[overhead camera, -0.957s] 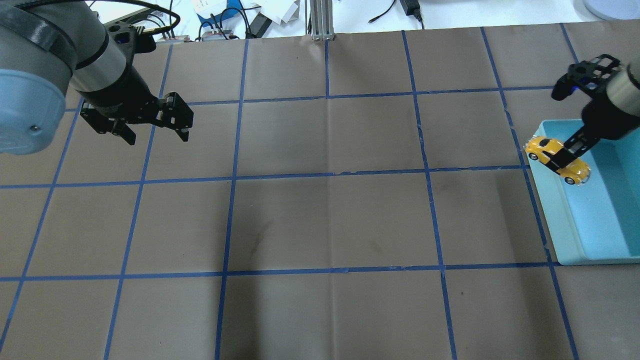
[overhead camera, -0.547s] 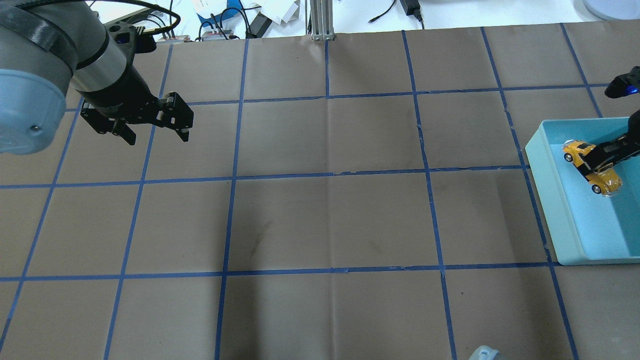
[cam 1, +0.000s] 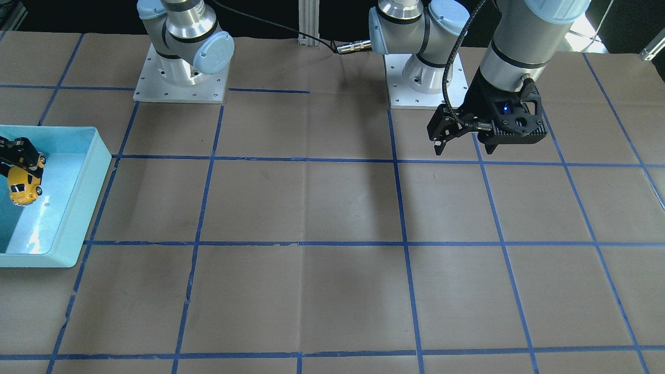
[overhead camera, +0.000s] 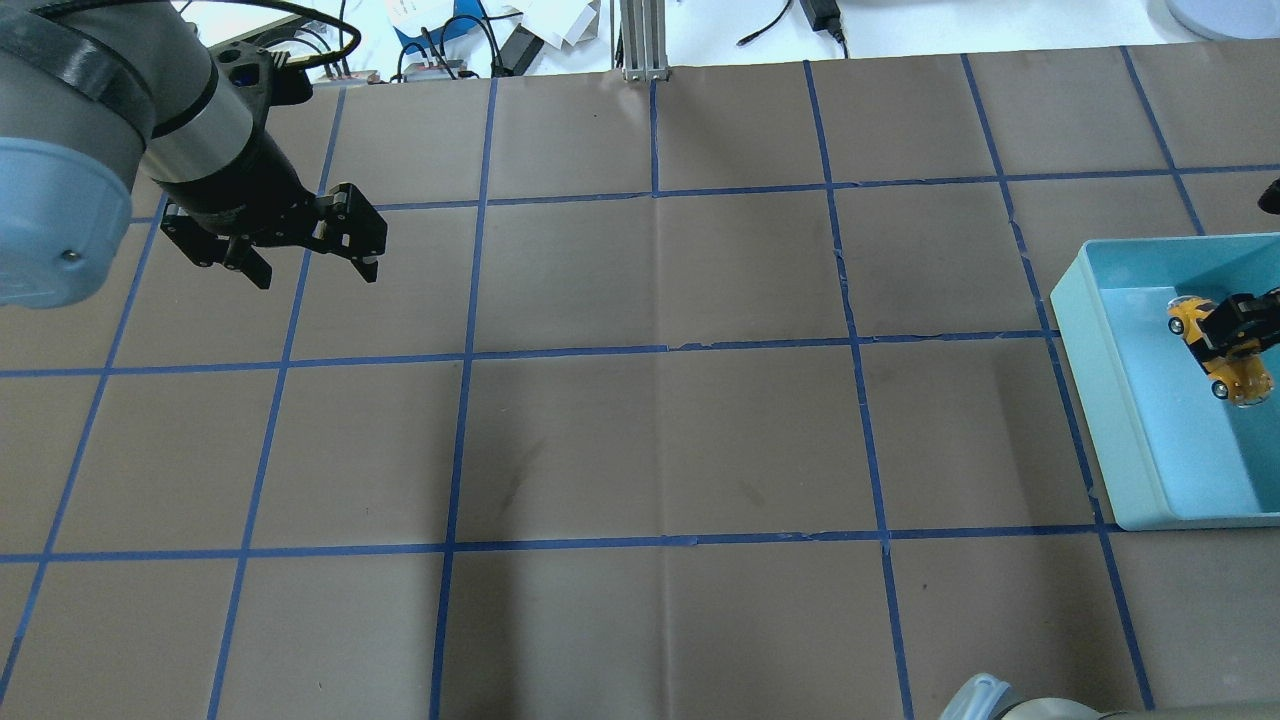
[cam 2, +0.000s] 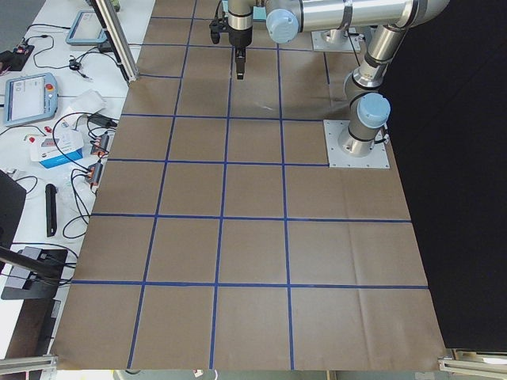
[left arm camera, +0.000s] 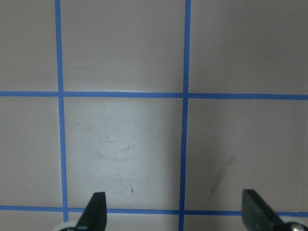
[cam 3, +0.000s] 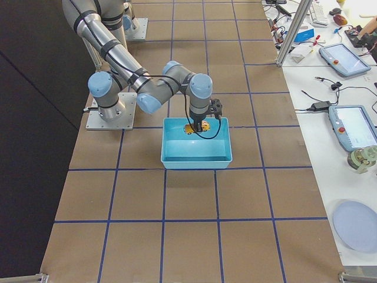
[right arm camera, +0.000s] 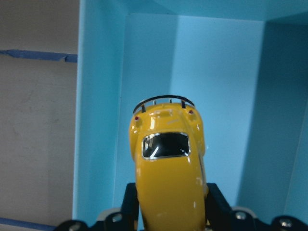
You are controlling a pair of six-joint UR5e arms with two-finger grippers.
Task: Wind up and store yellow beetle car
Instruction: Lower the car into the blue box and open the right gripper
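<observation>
The yellow beetle car hangs inside the walls of the light blue bin, with my right gripper shut on its middle. I cannot tell whether it touches the bin floor. In the right wrist view the yellow beetle car points away from the camera between the dark fingers, over the bin. The front view shows the yellow beetle car under my right gripper near the back of the bin. My left gripper hovers open and empty over the far left of the table.
Brown paper with a blue tape grid covers the table. Both arm bases stand at the robot's side. Cables and boxes lie beyond the far edge. A metal post rises at the far middle.
My right gripper has carried the car from over the bin's left rim further right and deeper into the bin. The left arm has stayed still.
</observation>
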